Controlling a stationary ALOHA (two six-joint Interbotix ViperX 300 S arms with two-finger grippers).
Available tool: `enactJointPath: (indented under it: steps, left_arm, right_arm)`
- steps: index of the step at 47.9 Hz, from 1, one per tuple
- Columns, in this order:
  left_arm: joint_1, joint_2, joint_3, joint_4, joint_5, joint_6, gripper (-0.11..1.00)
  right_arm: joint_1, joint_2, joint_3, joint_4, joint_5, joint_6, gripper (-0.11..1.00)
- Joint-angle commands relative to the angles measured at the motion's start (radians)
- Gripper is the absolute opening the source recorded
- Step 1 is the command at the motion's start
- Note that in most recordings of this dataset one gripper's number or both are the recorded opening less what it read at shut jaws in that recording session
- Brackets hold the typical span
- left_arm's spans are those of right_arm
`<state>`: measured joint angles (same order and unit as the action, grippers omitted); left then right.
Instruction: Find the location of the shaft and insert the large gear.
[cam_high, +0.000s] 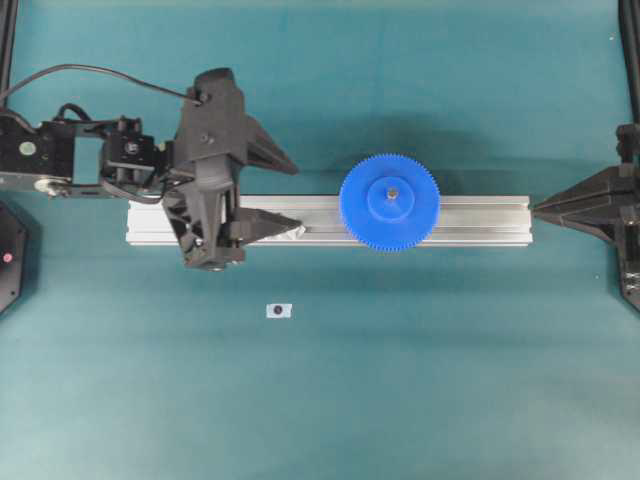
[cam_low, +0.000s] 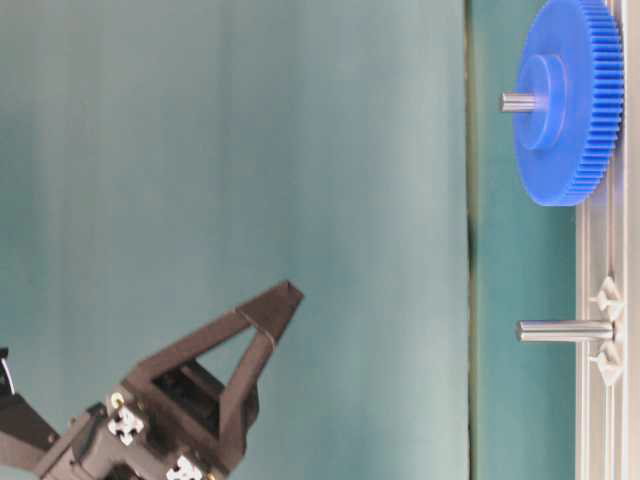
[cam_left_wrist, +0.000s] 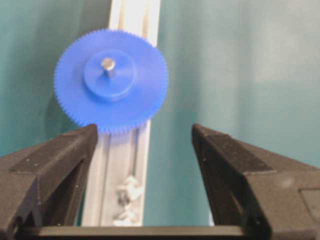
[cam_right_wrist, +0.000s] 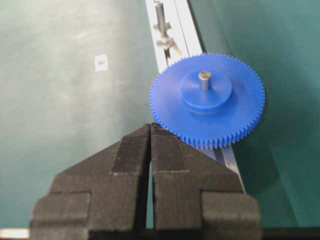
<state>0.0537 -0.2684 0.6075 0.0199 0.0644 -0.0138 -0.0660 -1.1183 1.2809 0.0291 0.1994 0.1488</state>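
Observation:
The large blue gear (cam_high: 390, 202) lies flat on the silver rail (cam_high: 480, 220). A grey shaft (cam_high: 392, 190) pokes up through its centre hole, as the right wrist view (cam_right_wrist: 204, 79) also shows. A second bare shaft (cam_low: 565, 330) stands further along the rail with clear blocks at its base (cam_left_wrist: 127, 192). My left gripper (cam_high: 297, 198) is open and empty. It straddles the rail's far edge just left of the gear, above the bare shaft. My right gripper (cam_high: 537, 208) is shut and empty, with its tip at the rail's right end, apart from the gear (cam_right_wrist: 207, 100).
A small white tag (cam_high: 279, 310) lies on the green table in front of the rail. Black frame posts stand at the left and right edges of the overhead view.

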Motion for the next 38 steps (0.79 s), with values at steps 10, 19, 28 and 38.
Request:
enactJointPath:
  steps: [10, 19, 28, 38]
  left_arm:
    - [-0.012, -0.018, 0.000, 0.002, -0.021, -0.002, 0.77]
    - [-0.012, -0.020, 0.011, 0.000, -0.041, -0.002, 0.77]
    - [-0.017, -0.017, 0.011, 0.000, -0.041, -0.005, 0.77]
    - [-0.017, -0.014, 0.012, 0.002, -0.041, -0.005, 0.77]
  right_arm:
    - [-0.002, 0.006, -0.011, 0.000, -0.008, 0.011, 0.01]
    - [-0.002, 0.006, -0.009, 0.002, -0.008, 0.011, 0.01]
    - [-0.002, 0.006, -0.008, 0.000, -0.009, 0.011, 0.01]
    - [-0.002, 0.006, -0.006, 0.000, -0.009, 0.011, 0.01]
